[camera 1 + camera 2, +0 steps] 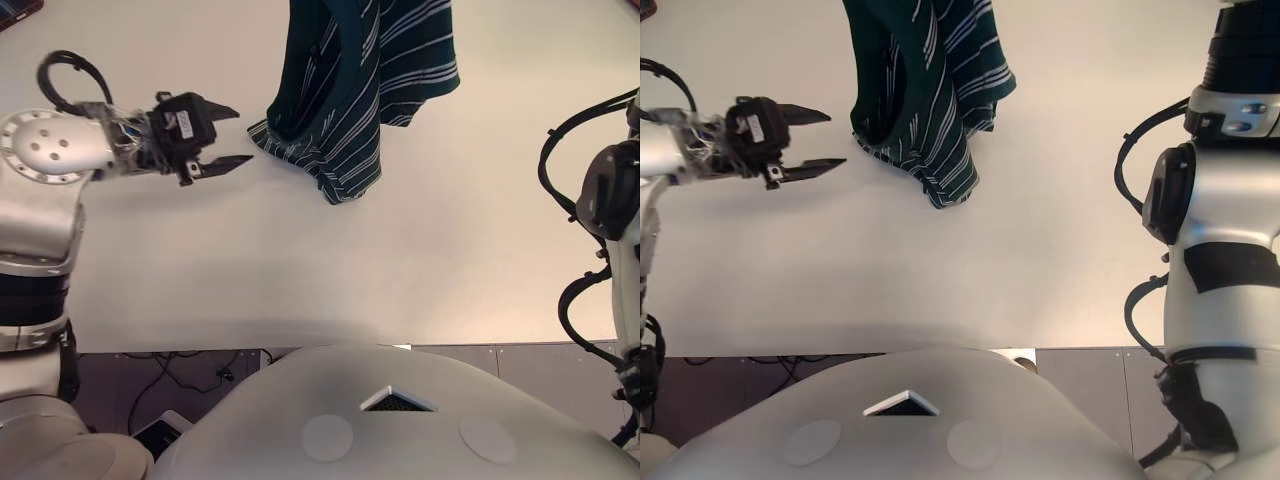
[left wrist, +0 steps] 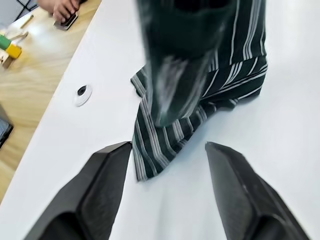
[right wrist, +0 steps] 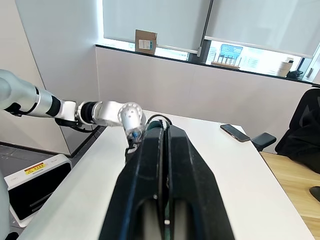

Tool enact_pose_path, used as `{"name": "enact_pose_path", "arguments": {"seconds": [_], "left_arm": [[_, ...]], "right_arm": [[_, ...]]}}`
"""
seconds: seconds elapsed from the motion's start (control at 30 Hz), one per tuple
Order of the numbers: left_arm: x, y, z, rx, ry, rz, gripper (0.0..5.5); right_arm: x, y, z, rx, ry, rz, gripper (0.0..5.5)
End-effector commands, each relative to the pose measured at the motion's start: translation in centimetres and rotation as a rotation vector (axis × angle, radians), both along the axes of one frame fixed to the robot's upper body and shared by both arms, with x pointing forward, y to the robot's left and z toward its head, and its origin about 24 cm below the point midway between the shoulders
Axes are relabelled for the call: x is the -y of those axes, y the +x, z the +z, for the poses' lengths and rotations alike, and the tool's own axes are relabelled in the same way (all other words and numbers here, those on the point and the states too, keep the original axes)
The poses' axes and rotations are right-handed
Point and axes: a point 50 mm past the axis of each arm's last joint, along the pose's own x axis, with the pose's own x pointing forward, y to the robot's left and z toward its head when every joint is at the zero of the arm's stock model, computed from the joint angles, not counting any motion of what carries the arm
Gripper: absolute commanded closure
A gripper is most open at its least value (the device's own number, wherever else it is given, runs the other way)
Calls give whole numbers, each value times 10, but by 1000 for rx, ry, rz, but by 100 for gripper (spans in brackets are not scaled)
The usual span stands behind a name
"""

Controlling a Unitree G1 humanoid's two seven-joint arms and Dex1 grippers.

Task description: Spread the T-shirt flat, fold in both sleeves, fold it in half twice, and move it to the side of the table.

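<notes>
We see the white table (image 1: 400,250), the dark striped T-shirt (image 1: 350,90) hanging toward its far edge with its hem bunched on the surface, our left gripper (image 1: 245,135) reaching level from the left edge, jaws wide open and empty just beside that hem, and our right gripper (image 3: 164,129) with fingers pressed together, whatever they pinch hidden.
</notes>
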Motion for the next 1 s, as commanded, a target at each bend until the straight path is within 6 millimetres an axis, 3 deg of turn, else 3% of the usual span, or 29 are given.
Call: {"name": "enact_pose_path", "arguments": {"seconds": [0.03, 0.23, 0.43, 0.77, 0.87, 1.0], "left_arm": [[8, 11, -3, 61, -10, 6, 281], [20, 27, -14, 83, -49, 3, 281], [33, 29, -14, 80, -93, -43, 371], [29, 29, -16, 53, -72, -50, 534], [12, 35, -7, 54, -56, -1, 548], [-30, 57, 39, 96, -150, 129, 548]], "right_arm": [[-3, -4, 6, 14, 24, 26, 550], [-5, -6, 5, 10, 26, 47, 550], [-7, -5, 1, 3, 28, 39, 550], [-4, -4, -3, -4, 36, 6, 550], [5, 6, -7, -21, 43, -64, 550], [26, 30, -16, -54, 73, -250, 550]]}}
